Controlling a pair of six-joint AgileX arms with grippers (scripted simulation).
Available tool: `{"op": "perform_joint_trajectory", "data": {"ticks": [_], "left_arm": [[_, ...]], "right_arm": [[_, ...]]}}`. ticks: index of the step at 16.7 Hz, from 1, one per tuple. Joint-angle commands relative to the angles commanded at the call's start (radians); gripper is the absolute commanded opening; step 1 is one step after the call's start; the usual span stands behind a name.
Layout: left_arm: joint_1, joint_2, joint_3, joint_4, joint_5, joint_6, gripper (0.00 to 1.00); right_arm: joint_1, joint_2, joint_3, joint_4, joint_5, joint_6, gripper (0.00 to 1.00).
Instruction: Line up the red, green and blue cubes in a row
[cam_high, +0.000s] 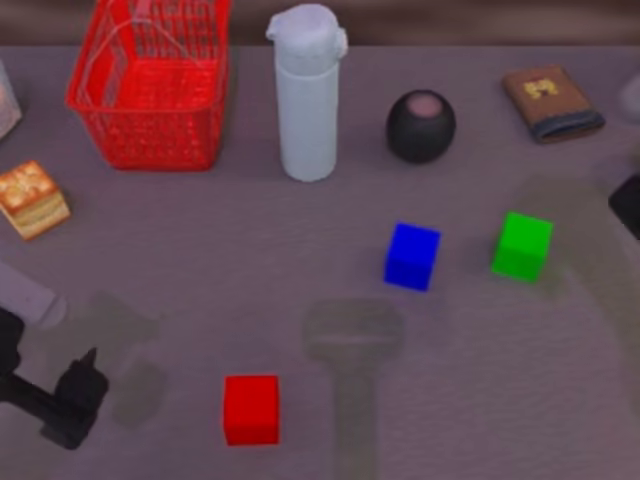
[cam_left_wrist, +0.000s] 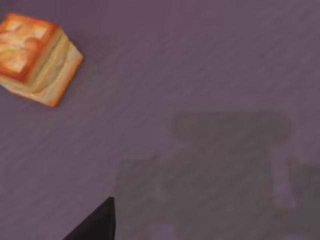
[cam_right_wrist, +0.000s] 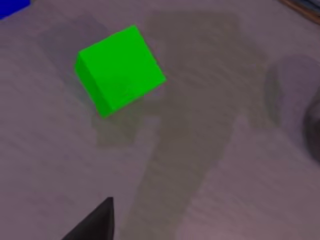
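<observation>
Three cubes scattered, none in a row yet.

The red cube (cam_high: 250, 408) sits near the worktop's (cam_high: 200, 260) front, left of centre; the blue cube (cam_high: 412, 256) and green cube (cam_high: 522, 245) lie near each other, right of centre. The left pincer (cam_high: 85, 385) hovers front-left (open or closed, I cannot tell); the right pincer (cam_high: 628, 205) waits at the right edge, likewise unclear.

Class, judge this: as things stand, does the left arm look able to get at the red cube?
Probably yes. The left gripper sits near the table's lower left, the red cube stands to its right, and only bare table lies between them.
</observation>
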Motion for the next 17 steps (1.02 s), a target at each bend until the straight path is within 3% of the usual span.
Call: {"op": "perform_joint_trajectory", "data": {"ticks": [5,9,17], "left_arm": [[0.152,-0.383,-0.246,0.229,0.004,-0.194,1.0],[0.22,-0.563,-0.341,0.365,0.01,-0.301,1.0],[0.254,-0.657,-0.375,0.448,0.015,-0.363,1.0]], "right_arm": [[0.061,0.458,0.375,-0.252,0.001,-0.195,1.0],[0.095,0.719,0.595,-0.388,0.002,-0.305,1.0],[0.113,0.842,0.709,-0.452,0.002,-0.359,1.0]]}}
